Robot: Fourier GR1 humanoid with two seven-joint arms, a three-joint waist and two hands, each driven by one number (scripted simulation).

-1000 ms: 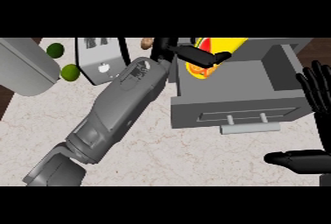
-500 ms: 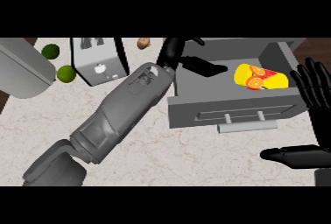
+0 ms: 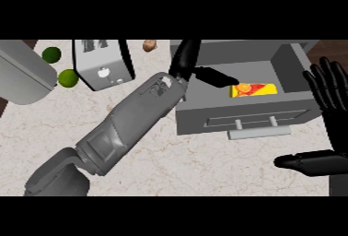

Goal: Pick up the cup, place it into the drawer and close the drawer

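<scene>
Light even and diffuse, medium-bright across frame. Pale marbled counter top [image 3: 217, 166] is brightest area, lower centre and left. Open grey drawer [image 3: 204, 117], centre right, in flat mid-grey; its right inner wall reads darker. Yellow-and-red cup [image 3: 253, 89] vivid, saturated against grey. Glossy black left hand [image 3: 185, 57], upper centre, carries faint grey sheen; black right hand [image 3: 332, 97], right edge, likewise. Grey left forearm [image 3: 132, 124] paler on top face, darker along lower flank.

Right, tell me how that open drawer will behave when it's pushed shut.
The drawer looks like a stiff grey box with a flat front and bar handle, so it should probably slide straight back without flexing. The cup seems to lie loose on its side inside, so it may roll or shift.
</scene>
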